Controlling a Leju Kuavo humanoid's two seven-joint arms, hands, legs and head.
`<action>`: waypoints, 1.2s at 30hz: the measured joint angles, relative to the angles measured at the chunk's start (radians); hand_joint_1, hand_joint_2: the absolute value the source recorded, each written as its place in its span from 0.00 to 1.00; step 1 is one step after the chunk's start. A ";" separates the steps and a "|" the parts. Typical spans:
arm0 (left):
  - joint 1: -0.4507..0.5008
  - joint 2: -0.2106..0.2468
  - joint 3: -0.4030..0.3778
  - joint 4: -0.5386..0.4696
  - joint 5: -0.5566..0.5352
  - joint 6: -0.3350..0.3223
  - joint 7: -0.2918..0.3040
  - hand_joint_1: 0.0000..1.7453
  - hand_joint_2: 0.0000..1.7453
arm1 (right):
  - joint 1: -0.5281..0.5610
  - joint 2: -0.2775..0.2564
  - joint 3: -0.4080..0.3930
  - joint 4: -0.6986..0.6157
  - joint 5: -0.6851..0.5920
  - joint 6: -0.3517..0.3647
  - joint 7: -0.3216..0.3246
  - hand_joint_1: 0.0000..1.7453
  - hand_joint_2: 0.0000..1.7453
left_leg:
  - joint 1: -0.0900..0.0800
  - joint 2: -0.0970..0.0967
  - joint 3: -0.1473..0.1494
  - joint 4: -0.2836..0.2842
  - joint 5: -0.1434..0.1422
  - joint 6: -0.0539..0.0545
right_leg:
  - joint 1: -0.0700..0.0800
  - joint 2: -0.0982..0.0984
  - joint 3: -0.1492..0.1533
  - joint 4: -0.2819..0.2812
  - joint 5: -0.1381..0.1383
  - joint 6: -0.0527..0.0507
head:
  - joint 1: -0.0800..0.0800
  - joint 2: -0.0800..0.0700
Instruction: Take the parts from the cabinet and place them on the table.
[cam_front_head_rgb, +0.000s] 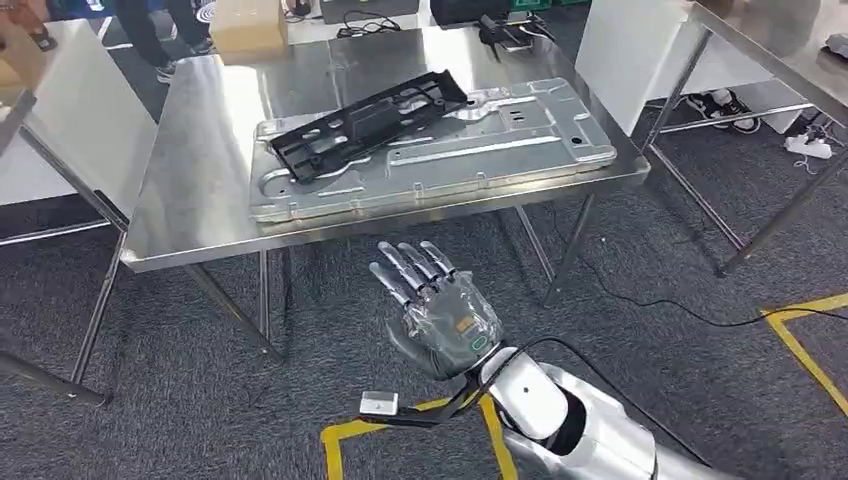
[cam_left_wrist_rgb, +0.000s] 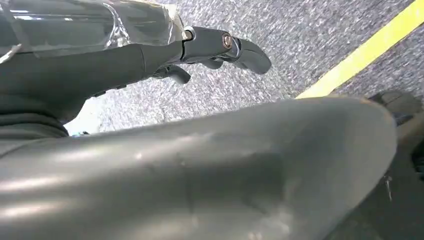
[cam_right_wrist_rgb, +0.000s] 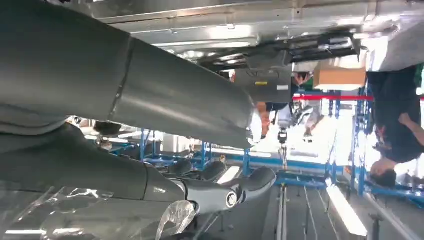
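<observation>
A long black plastic part lies slanted on a large silver metal panel, both flat on the steel table. My right hand hovers below the table's front edge, over the carpet, with its fingers spread and nothing in it. In the right wrist view my right hand points toward the table and its fingers hold nothing. In the left wrist view my left hand hangs over the grey carpet, and its dark fingers reach out, holding nothing.
More steel tables stand at the left and right. A cardboard box sits beyond the table, near a person's legs. Yellow floor tape, a black cable and a power strip lie on the carpet.
</observation>
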 joint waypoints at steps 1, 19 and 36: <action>0.000 0.000 0.000 0.000 0.000 0.000 0.000 0.00 0.00 | 0.001 0.000 0.000 0.000 -0.001 0.002 0.000 0.00 0.00 | 0.001 0.000 -0.005 -0.002 0.013 -0.003 | 0.005 0.001 -0.012 0.003 0.005 -0.008 | 0.000 0.000; -0.001 -0.012 0.007 0.000 0.032 0.031 0.016 0.00 0.00 | 0.235 0.030 -0.066 0.218 -0.406 -0.260 0.007 0.00 0.00 | -0.006 -0.006 0.197 -0.074 -0.139 0.035 | 0.011 -0.016 -0.179 -0.003 0.175 -0.011 | 0.000 0.000; 0.020 -0.026 0.026 0.000 0.078 0.072 0.051 0.00 0.00 | 0.771 0.076 -0.541 1.207 -1.311 -0.199 -0.017 0.00 0.00 | 0.004 -0.009 0.036 0.110 -0.175 -0.010 | 0.001 -0.014 -0.056 0.001 0.047 -0.034 | -0.001 0.000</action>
